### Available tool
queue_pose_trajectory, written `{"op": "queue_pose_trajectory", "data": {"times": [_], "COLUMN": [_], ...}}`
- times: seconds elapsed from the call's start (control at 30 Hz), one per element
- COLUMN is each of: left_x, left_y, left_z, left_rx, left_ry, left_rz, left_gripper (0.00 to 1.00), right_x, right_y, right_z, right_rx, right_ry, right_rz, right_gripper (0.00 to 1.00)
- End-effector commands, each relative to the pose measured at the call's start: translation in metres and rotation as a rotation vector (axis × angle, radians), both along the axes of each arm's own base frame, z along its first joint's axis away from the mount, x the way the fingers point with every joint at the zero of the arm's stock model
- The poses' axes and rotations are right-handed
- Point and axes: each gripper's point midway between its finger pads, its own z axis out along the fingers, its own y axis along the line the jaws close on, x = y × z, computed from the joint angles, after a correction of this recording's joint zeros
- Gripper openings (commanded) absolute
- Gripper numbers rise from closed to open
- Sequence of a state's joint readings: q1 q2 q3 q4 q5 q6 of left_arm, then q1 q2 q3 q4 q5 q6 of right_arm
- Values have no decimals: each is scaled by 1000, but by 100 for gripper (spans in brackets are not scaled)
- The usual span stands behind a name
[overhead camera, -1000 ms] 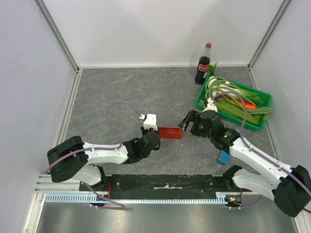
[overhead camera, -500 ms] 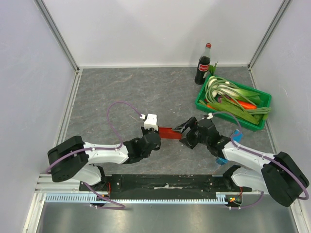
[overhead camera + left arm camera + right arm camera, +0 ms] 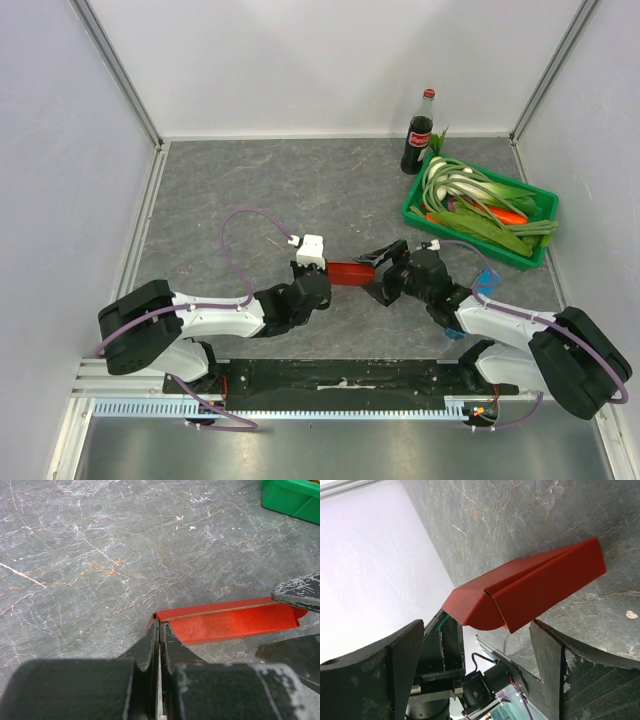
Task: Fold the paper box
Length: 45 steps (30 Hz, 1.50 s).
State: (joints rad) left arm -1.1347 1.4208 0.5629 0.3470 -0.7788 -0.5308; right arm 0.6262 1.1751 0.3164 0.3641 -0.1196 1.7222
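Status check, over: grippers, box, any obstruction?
Left gripper shut on paper box, at one end. Right gripper open, straddling the other end. Green crate stands apart, nothing blocking.

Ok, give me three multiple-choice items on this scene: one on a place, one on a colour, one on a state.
1. The bottle stands
A. beside the green crate, by the back wall
B. between the two grippers
C. against the left wall

2. The paper box is
A. blue
B. red
C. white

3. The right gripper is
A. shut on the box
B. out of view
C. open, with a finger on either side of the box's end

Answers: 1 A, the top view shows it at the crate's far corner. 2 B, every view shows red card. 3 C, the right wrist view shows both fingers spread wide of the box.
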Motion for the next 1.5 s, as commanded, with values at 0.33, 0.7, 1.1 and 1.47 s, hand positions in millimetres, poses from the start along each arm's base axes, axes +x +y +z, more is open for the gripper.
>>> {"op": "queue_pose_trajectory", "data": {"times": [0.33, 0.7, 1.1, 1.47], "left_x": [-34, -34, -35, -40], "left_y": [26, 26, 25, 23], "left_z": [-65, -65, -69, -73], "left_rx": [219, 216, 227, 193], "left_ry": [174, 172, 179, 189], "left_rz": [-80, -78, -80, -109], "left_gripper": [2, 2, 2, 2], "right_x": [13, 12, 8, 3], "right_y": [2, 5, 1, -3], "right_z": [-5, -13, -27, -51], "right_rx": [36, 50, 64, 65], "right_ry": [37, 54, 87, 136], "right_rz": [-64, -61, -82, -100], "right_gripper": [85, 75, 60, 46]}}
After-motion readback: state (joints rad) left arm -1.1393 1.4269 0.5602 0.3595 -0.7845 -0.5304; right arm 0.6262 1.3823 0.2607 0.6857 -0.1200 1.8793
